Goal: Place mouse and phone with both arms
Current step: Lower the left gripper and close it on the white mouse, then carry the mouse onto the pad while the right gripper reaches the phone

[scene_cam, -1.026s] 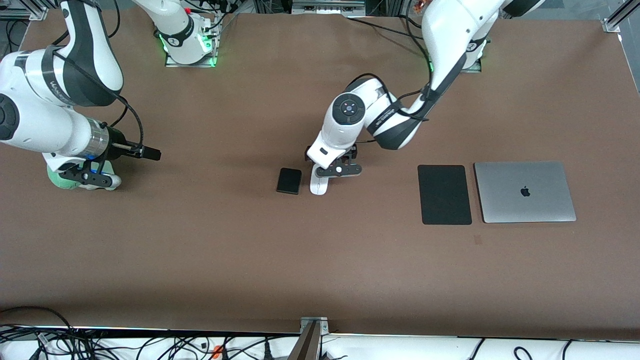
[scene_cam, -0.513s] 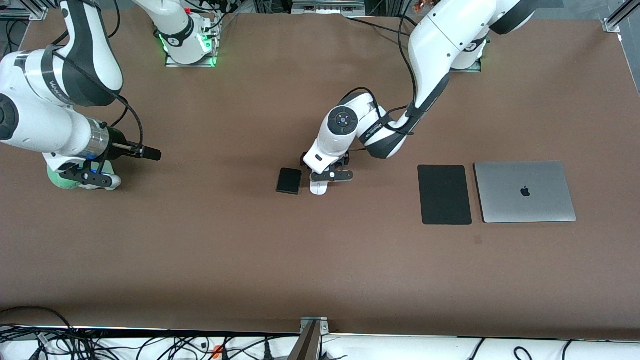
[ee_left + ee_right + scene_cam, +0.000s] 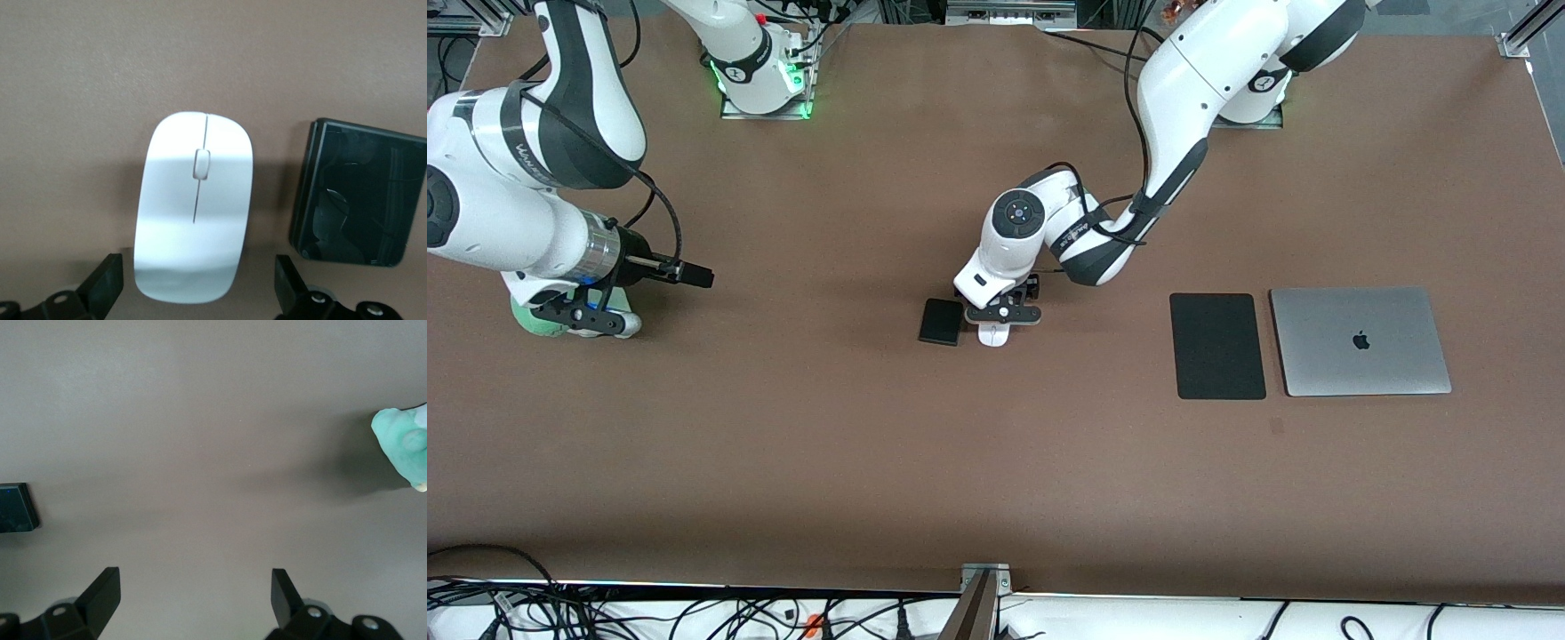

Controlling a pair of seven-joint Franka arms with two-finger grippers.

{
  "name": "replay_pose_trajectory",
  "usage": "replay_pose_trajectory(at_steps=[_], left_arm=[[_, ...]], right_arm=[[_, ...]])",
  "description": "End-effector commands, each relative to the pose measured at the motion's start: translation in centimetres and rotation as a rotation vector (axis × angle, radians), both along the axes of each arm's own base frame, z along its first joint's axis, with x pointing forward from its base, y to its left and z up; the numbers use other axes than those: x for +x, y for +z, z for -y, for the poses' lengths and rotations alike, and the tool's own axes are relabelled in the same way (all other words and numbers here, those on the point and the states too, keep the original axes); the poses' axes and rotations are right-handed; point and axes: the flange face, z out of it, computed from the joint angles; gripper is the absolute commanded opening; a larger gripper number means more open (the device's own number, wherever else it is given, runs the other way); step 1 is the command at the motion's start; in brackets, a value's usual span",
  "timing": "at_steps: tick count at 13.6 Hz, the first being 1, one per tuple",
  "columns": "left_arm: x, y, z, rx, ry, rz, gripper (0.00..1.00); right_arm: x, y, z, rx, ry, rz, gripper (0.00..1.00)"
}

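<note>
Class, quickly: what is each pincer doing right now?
Left pincer: open, holding nothing, over the mouse beside the phone.
Right pincer: open, empty, waiting over bare table.

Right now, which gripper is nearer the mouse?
Left. The left gripper hangs open right over the mouse, fingers straddling it; the right gripper waits open at the right arm's end of the table.

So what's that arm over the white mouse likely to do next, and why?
Probably lower a little more and close its fingers on the mouse. The left gripper hangs right over it with fingers open, one on each side, not yet touching. The phone lies close beside, so it should drop straight. The right gripper waits, open.
</note>
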Motion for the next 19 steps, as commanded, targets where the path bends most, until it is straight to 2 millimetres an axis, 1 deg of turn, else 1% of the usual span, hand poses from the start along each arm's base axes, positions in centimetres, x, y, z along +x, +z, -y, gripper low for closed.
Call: replay_pose_trajectory(at_steps=[1,2,4,6,9,10,12,13,14,15,16,17,18,19], left_arm=[[1.2,0.1,-0.1,0.010,-0.025,0.035,1.00],[1.2,0.1,-0.2,0.011,-0.034,0.037,1.00],[1.4,0.0,-0.4,0.014,-0.054,0.042,0.77],[1.6,-0.1,-0.6,0.015,-0.077,0.046,0.58],[1.9,0.1,-0.9,0.015,-0.078,0.050,0.35],[2.6,0.7,-1.5,0.014,-0.067,0.057,0.31],[5.1,2.8,-3.9,0.007,-0.015,0.075,0.24],[6.4,4.6,-5.6,0.004,0.012,0.092,0.24],[7.7,5.8,-7.7,0.008,0.040,0.096,0.21],[8.9,7.3,-9.5,-0.004,0.032,0.106,0.21],[9.6,8.0,-11.6,-0.005,0.006,0.095,0.21],[10.5,9.0,-14.1,-0.019,-0.009,0.090,0.21],[11.1,9.8,-16.5,-0.035,-0.017,0.085,0.21],[11.6,10.3,-19.4,-0.039,-0.019,0.074,0.22]], right_arm=[[-0.2,0.3,-0.2,0.017,-0.009,0.008,1.00],[-0.2,0.4,-0.2,0.017,-0.012,0.009,1.00],[-0.2,0.4,-0.1,0.016,-0.014,0.009,1.00],[-0.2,0.3,-0.1,0.016,-0.014,0.006,1.00],[-0.2,0.3,-0.1,0.016,-0.015,0.006,1.00],[-0.3,0.3,-0.1,0.015,-0.018,0.004,1.00],[-0.2,0.3,-0.1,0.016,-0.020,0.005,1.00],[-0.2,0.3,-0.1,0.016,-0.020,0.005,1.00],[-0.3,0.2,-0.1,0.016,-0.020,0.004,1.00],[-0.3,0.2,-0.1,0.016,-0.022,0.004,1.00],[-0.3,0.1,-0.3,0.014,-0.026,0.003,1.00],[-0.3,0.2,-1.0,0.010,-0.035,0.004,1.00],[-0.2,0.0,-2.2,0.006,-0.037,0.007,1.00],[-0.2,-0.1,-3.2,0.002,-0.045,0.014,1.00]])
